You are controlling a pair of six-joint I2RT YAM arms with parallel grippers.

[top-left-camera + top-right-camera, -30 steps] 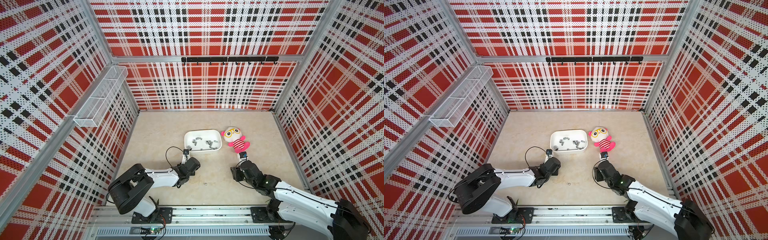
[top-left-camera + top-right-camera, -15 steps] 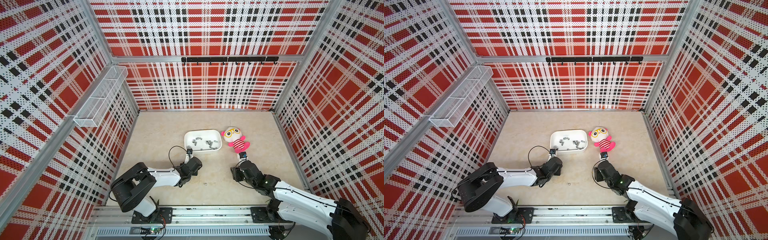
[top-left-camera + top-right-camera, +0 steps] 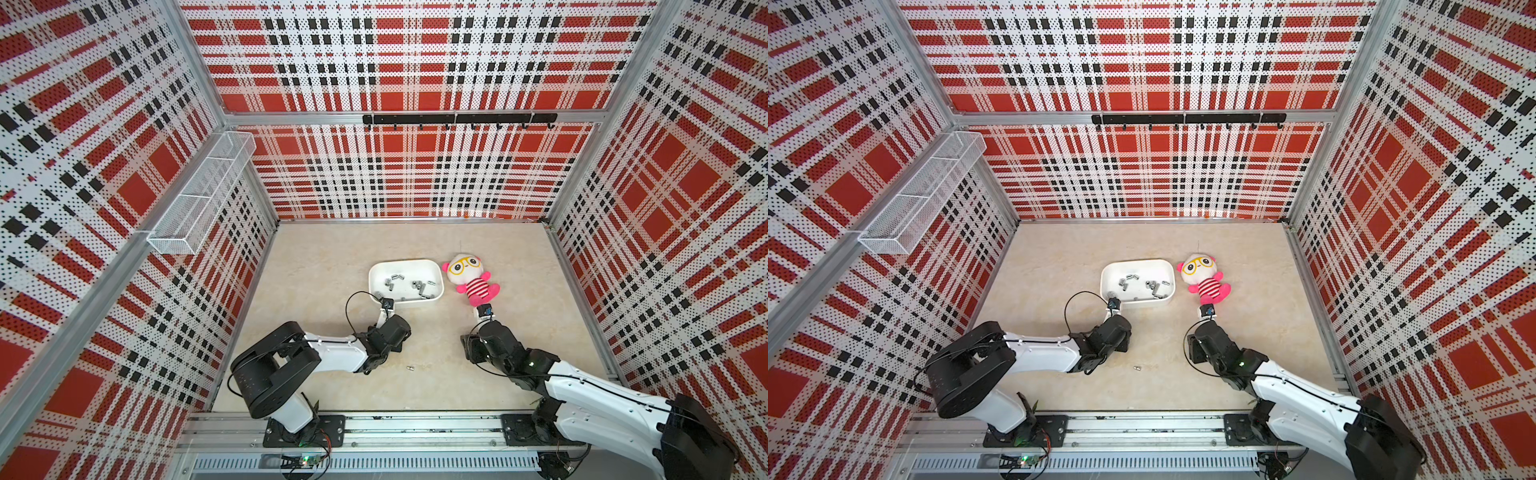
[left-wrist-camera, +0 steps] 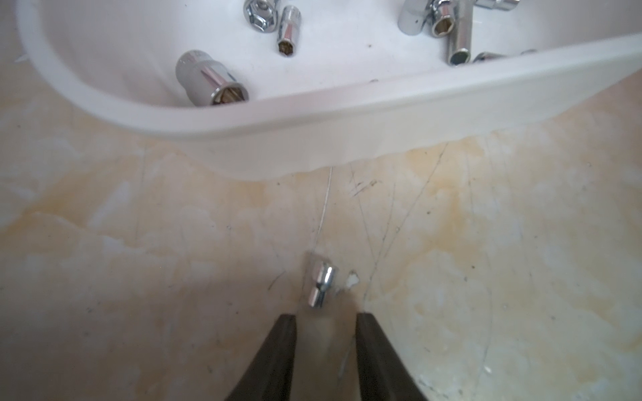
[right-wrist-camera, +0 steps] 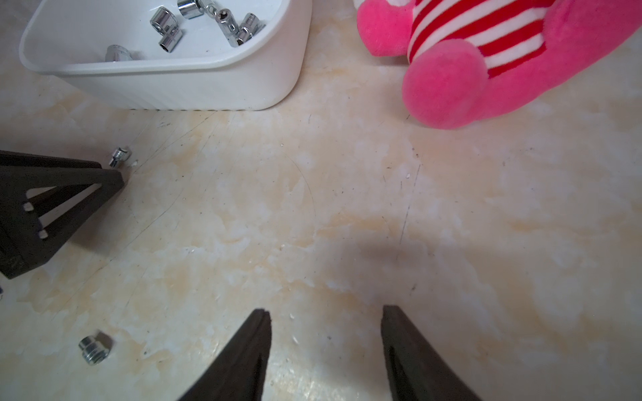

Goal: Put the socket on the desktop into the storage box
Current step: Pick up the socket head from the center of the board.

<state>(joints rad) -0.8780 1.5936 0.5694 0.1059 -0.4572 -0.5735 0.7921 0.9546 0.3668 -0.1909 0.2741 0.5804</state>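
The left pincer [image 4: 326,316] is open only a little, with nothing between its jaws and its tips low over the counter [image 4: 139,243]. The socket [image 4: 321,284] lies on the counter just past those tips, at twelve o'clock along the pincer's reach, not yet between them. Its long axis runs near twelve-to-six, tipped slightly toward one, so the jaws would close across its narrow width. Beyond it, also at twelve, is the box [image 4: 312,114], already holding other sockets. The next move is probably a short push forward and then a squeeze. The gap looks about twice as wide as the socket, so there is some room for a small sideways error. A second socket [image 3: 410,368] lies loose at about five o'clock from the left wrist in a top view. The right pincer [image 5: 326,310] is open and empty, well apart from both, so the left arm is nearer.
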